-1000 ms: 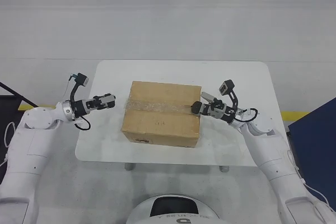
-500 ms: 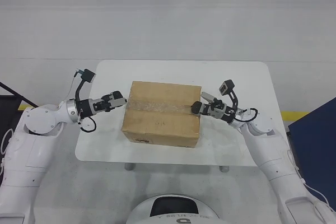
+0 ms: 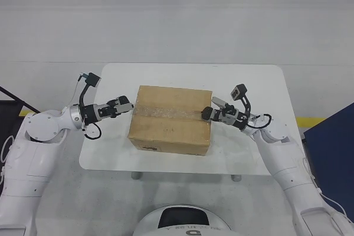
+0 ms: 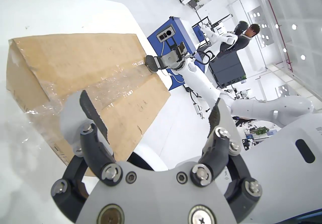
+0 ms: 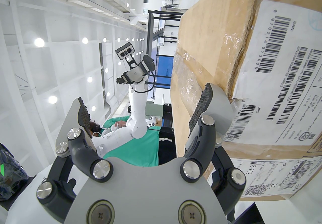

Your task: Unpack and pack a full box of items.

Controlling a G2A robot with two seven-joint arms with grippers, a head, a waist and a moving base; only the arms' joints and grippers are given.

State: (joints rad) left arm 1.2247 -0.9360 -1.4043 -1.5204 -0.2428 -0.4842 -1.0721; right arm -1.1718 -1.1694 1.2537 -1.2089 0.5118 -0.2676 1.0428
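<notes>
1. Brown cardboard box [image 3: 170,120] sits near the middle of the white table [image 3: 253,82], a little skewed to the table's edges, with its top flaps shut.
2. We note clear tape [image 3: 165,111] along the centre seam of the top. It is crinkled and folds down over the end nearest the left arm.
3. The end that faces the right arm carries white barcode labels [image 5: 284,84].
4. Left gripper [image 3: 128,106] hovers just beside the box's left end, level with the taped seam. Its jaws stand wide apart with nothing between them. In the left wrist view the dark ribbed pads of its fingers [image 4: 88,106] point at the taped corner. We cannot tell whether they touch the cardboard.
5. Right gripper [image 3: 205,113] is at the opposite end, at the same seam line and near the top edge. It is spread wide and holds nothing.
6. In the right wrist view one of its fingers [image 5: 216,99] lies right at the box's upper end edge, beside the labels, and the other stands clear in the air. We cannot confirm contact.
7. The two grippers face each other across the length of the box, one at each end of the tape.
</notes>
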